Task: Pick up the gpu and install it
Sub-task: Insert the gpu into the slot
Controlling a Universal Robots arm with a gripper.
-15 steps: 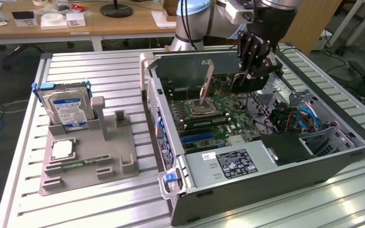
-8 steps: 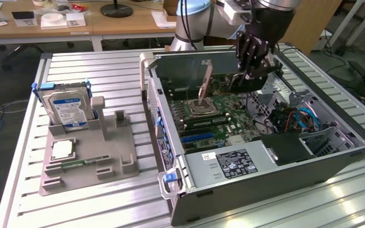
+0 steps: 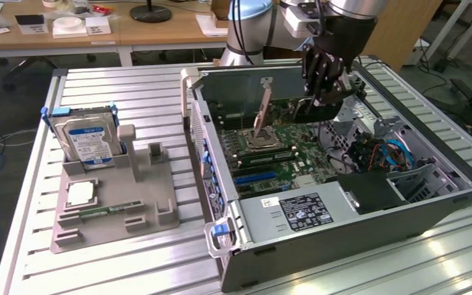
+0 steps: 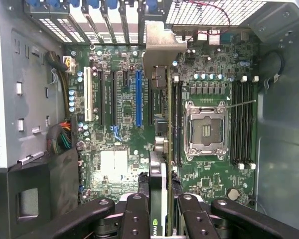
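Claw (image 4: 159, 201) clamps gpu (image 4: 162, 55) upright inside open computer case (image 3: 326, 249), over motherboard (image 4: 122, 107).

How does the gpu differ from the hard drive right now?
The gpu is a thin card with a silver bracket; the hard drive is a boxy block with a blue label. The gpu hangs in the gripper inside the open case; the hard drive sits in a grey holder outside it. Both stand on edge.
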